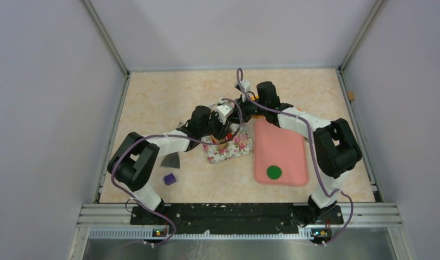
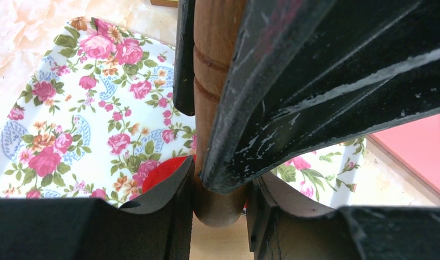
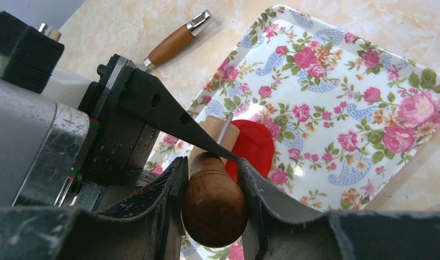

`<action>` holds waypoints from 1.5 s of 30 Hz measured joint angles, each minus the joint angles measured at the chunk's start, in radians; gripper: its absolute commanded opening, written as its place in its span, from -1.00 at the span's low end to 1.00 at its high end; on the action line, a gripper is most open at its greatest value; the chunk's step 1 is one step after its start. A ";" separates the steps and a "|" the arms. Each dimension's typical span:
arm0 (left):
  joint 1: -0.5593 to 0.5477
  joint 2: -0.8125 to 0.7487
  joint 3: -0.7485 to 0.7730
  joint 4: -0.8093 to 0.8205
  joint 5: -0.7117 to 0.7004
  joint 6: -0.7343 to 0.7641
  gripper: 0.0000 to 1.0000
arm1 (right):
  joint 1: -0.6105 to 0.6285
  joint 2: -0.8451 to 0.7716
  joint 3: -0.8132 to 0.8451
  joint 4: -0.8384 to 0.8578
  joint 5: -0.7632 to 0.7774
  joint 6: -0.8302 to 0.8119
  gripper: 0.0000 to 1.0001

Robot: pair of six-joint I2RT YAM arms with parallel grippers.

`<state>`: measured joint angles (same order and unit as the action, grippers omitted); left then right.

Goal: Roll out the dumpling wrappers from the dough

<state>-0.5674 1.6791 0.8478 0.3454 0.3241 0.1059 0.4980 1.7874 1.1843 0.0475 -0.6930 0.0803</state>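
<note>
Between the right fingers: the right gripper point(image 3: 212, 187) is closed partway onto the dark rounded handle of the rolling pin point(image 3: 214, 208), with a pad pressed to each side of it.
Between the left fingers: the left gripper point(image 2: 217, 208) clamps a brown wooden end of the pin, its jaws partly closed and the wood filling the gap. Both grippers hold the same end.
Just past the fingertips: a thin metal axle runs from the dark handle into the pale roller, which stands over the near edge of the red clay.
Wrapper, place: the dumpling wrapper point(image 3: 258, 143), a flat bright-red round, lies on the floor of the floral tray point(image 3: 342, 179), partly hidden behind the pin.
Wrapper and fingers: it sits just beyond and below both sets of pads, and only the pin seems to reach it.
Wrapper, feel: probably light, soft and thin, so it is likely to stick to the tray or roller and to tear or crease if pinched.
Where to take hold: work it through the pin. To lift it, peel from a clean edge rather than grabbing the middle.
Further out: a wooden-handled tool point(image 3: 174, 40) lies on the table beyond the tray. A pink mat point(image 1: 282, 146) carrying a green disc point(image 1: 274, 172) lies beside the tray.
</note>
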 measured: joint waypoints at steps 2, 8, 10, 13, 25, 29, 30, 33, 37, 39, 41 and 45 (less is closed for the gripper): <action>0.004 -0.011 -0.010 -0.004 -0.003 -0.002 -1.00 | 0.008 0.004 0.000 0.012 -0.003 0.000 -1.00; 0.017 -0.055 -0.043 -0.039 -0.011 -0.002 -1.00 | 0.033 0.021 0.000 0.045 -0.010 0.027 -1.00; 0.020 -0.076 -0.063 -0.051 -0.019 -0.001 -1.00 | 0.043 0.029 0.000 0.053 -0.014 0.042 -1.00; 0.024 -0.101 -0.081 -0.088 -0.026 0.003 -1.00 | 0.060 0.040 -0.006 0.063 -0.017 0.066 -1.00; 0.031 -0.137 0.002 -0.264 -0.024 0.016 -1.00 | 0.071 0.044 0.097 -0.064 -0.023 0.097 -1.00; 0.040 -0.136 0.080 -0.322 -0.034 0.029 -1.00 | 0.054 0.038 0.144 -0.072 -0.027 0.097 -1.00; 0.041 -0.134 0.096 -0.330 -0.034 0.031 -1.00 | 0.049 0.034 0.150 -0.072 -0.028 0.097 -1.00; 0.041 -0.114 0.139 -0.342 -0.032 0.032 -1.00 | 0.031 0.029 0.168 -0.079 -0.028 0.092 -1.00; 0.039 -0.055 0.183 -0.331 -0.018 0.011 -1.00 | 0.007 0.038 0.184 -0.108 -0.027 0.068 -1.00; 0.038 -0.021 0.196 -0.314 -0.007 -0.013 -1.00 | -0.005 0.055 0.193 -0.124 -0.027 0.060 -1.00; 0.037 0.018 0.197 -0.282 0.003 -0.038 -1.00 | -0.014 0.075 0.193 -0.134 -0.026 0.054 -1.00; 0.035 0.075 0.183 -0.212 0.002 -0.064 -1.00 | -0.029 0.124 0.205 -0.150 -0.022 0.042 -1.00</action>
<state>-0.5323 1.7538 1.0306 0.1329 0.3264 0.0422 0.4690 1.9118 1.3891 -0.1020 -0.7151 0.1226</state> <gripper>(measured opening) 0.386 0.350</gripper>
